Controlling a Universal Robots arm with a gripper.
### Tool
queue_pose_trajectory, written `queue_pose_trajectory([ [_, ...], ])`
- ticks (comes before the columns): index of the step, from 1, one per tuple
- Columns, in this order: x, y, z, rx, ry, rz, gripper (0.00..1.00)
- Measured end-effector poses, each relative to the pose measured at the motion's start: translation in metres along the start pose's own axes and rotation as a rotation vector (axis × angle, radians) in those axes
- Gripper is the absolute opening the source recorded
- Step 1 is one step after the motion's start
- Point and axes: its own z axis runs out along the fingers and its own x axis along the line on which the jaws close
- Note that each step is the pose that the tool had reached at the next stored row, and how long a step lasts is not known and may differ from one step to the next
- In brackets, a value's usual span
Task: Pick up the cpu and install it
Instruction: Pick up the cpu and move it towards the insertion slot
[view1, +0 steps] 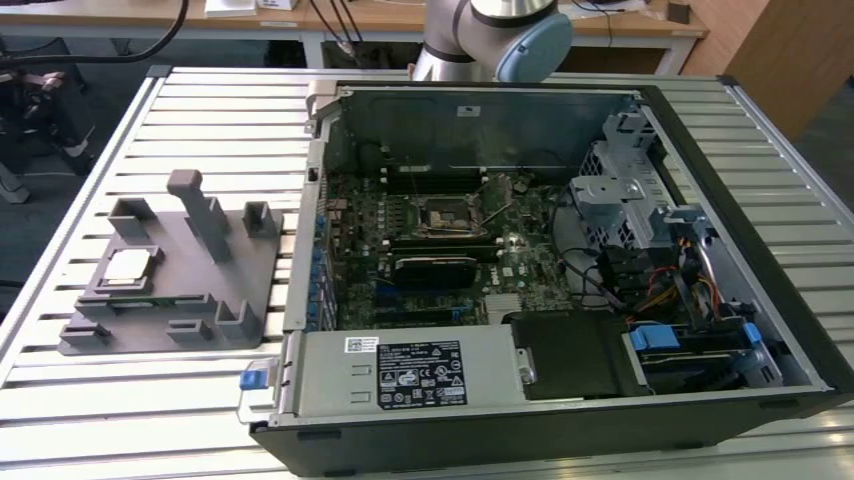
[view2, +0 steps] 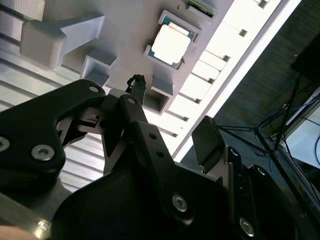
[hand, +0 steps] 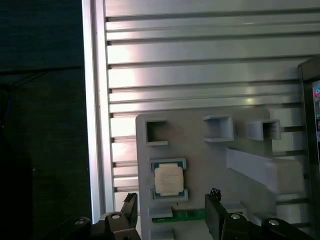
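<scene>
The cpu (hand: 167, 180) rests in the grey fixture (hand: 200, 150) by the table (hand: 200, 75) edge. The gripper (hand: 172, 215) has its fingers (hand: 216, 215) spread wide, and the cpu lies apart from them, opposite their gap.

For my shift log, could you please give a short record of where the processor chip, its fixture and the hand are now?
cpu: small square silvery-grey chip, lying flat in a pocket of the grey plastic fixture
fixture: on the slatted metal table, at the exterior view's left of the open black computer case
hand: open, empty, above the chip
installed: not yet
</scene>
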Motion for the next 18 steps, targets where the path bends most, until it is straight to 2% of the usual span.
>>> queue_pose_trajectory([
  [8,0.0001,-0.0003,0.0062,-0.0001,0.0000,0.000,0.64],
  [18,0.0002,-0.0004,0.0101,-0.0001,-0.0001,0.000,0.64],
])
